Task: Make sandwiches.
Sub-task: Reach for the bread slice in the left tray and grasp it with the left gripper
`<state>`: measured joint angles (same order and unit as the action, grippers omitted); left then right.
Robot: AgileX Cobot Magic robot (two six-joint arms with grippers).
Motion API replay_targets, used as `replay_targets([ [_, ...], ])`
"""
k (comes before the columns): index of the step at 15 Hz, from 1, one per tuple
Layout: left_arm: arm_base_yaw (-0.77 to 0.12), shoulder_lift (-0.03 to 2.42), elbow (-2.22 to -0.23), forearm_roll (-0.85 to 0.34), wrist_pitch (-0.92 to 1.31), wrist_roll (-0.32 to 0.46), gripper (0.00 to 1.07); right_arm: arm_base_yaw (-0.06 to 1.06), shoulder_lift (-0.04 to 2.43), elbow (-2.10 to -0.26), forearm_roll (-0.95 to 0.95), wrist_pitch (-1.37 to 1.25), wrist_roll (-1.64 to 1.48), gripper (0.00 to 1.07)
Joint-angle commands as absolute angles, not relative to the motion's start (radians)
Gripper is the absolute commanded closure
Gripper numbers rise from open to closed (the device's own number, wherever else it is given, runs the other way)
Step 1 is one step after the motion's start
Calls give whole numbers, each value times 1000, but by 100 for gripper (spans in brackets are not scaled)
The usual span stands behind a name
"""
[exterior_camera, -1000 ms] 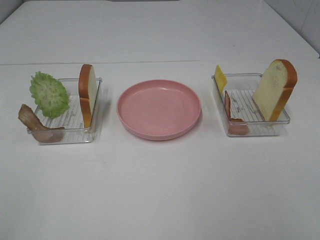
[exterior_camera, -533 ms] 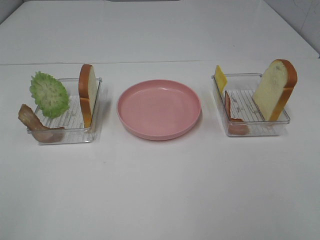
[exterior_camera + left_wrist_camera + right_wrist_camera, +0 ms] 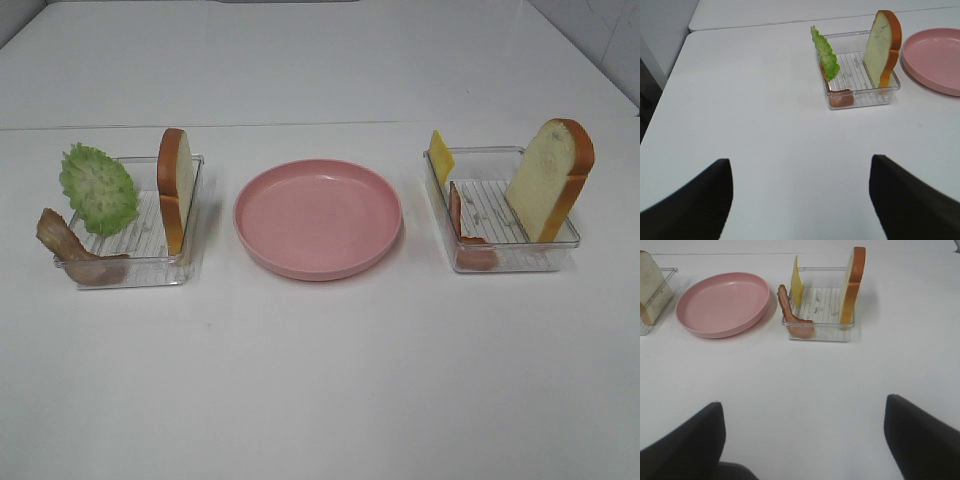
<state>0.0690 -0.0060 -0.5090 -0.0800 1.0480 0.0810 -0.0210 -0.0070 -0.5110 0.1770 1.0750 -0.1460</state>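
Note:
No stacked sandwich shows; the parts stand apart in two clear trays. The left tray holds green lettuce, a bacon strip and an upright bread slice. The right tray holds a yellow cheese slice, a bacon strip and a leaning bread slice. My left gripper is open and empty, well short of the left tray. My right gripper is open and empty, short of the right tray. Neither gripper shows in the exterior view.
A round pink plate lies bare between the two trays. The white table stretches toward the front. In the left wrist view the table's edge drops off beside the left tray.

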Motion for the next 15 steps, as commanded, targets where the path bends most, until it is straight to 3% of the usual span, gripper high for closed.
replay_targets([
  [1,70,-24,-504,-84,1041,79,34,-21,-19,-506,180,1066,-155,27],
  [15,70,-24,-513,-90,1032,74,34,-21,-19,-506,180,1066,-155,27],
])
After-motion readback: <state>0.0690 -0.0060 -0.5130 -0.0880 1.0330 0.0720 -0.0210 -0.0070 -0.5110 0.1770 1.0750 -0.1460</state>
